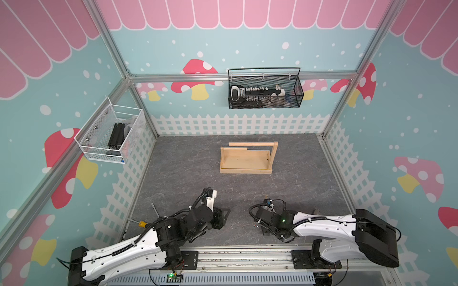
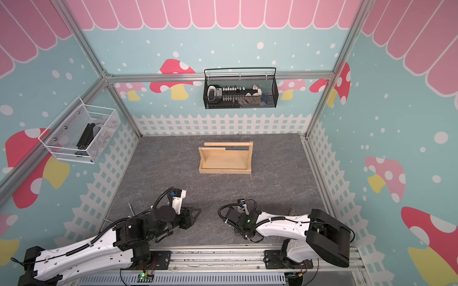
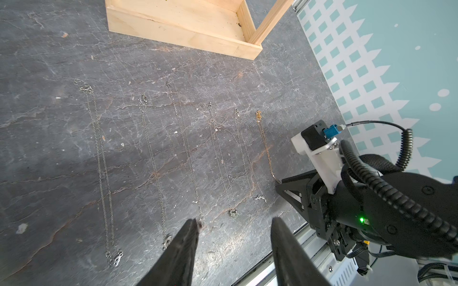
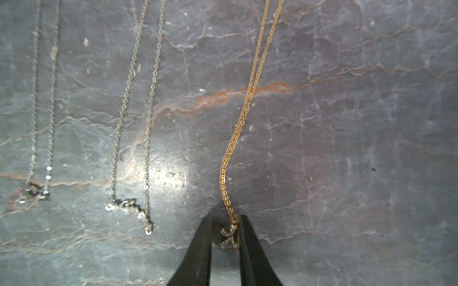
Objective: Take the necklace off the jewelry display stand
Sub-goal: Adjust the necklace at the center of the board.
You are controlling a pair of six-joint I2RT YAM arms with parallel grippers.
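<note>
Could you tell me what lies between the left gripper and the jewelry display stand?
Necklaces laid side by side on the table, clearest in the left wrist view.

The left arm (image 1: 106, 265), at 7 o'clock in both top views, has a glossy white shell pierced by small holes. It also has black joint housings and a ribbed black cable conduit (image 1: 124, 248) running along it. The right arm (image 1: 327, 229), at 5 o'clock, has the same white shell, a bulky black cover (image 1: 374, 240) and a green light (image 1: 283, 220) on its black wrist. Its white camera bracket (image 3: 322, 158) carries a blue plug (image 3: 330, 130) and a coiled black cable (image 3: 406, 146). The left gripper (image 3: 235, 222) and the right gripper (image 4: 226, 218) have matte black, tapering fingers.
</note>
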